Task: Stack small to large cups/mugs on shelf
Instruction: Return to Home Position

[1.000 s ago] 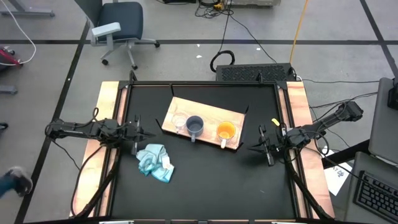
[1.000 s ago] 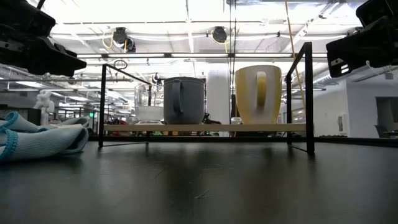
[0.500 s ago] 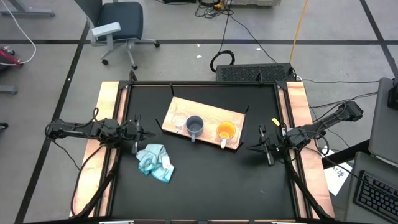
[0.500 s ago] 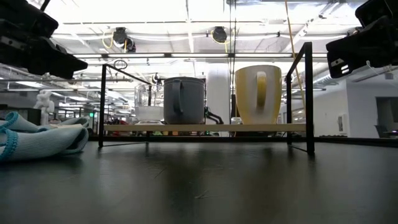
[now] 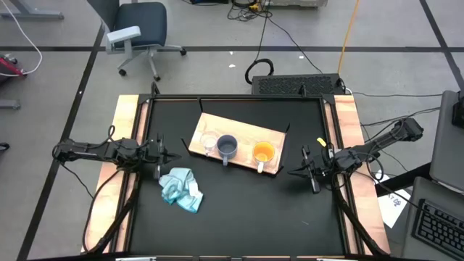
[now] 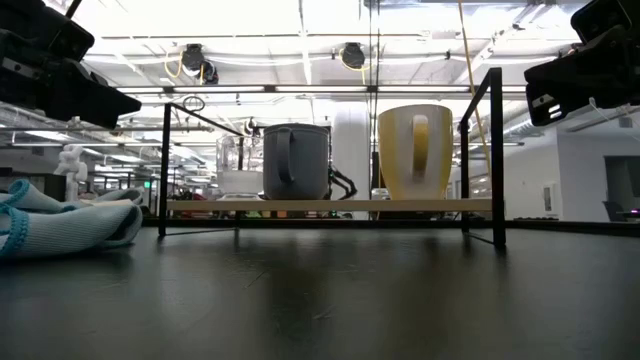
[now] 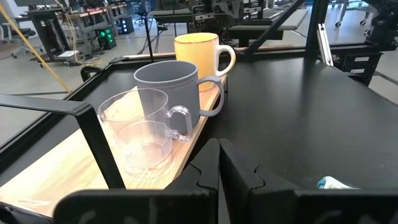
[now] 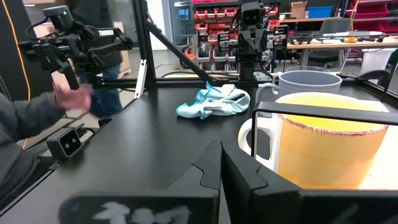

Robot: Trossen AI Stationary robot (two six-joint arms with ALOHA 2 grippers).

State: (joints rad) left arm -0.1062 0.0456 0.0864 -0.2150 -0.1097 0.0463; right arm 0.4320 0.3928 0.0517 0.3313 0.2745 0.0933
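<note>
All 3 stand in a row on your shelf (image 5: 243, 132), small to large: glass cup (image 5: 209, 143), grey-blue mug (image 5: 228, 146), orange mug (image 5: 263, 152). I judge only parking remains. Your left gripper (image 5: 162, 154) and right gripper (image 5: 302, 172) sit at opposite table edges, fingers pressed together, empty. From table height the glass cup is barely readable.

No readable text, labels, brands or numbers appear in any view.
</note>
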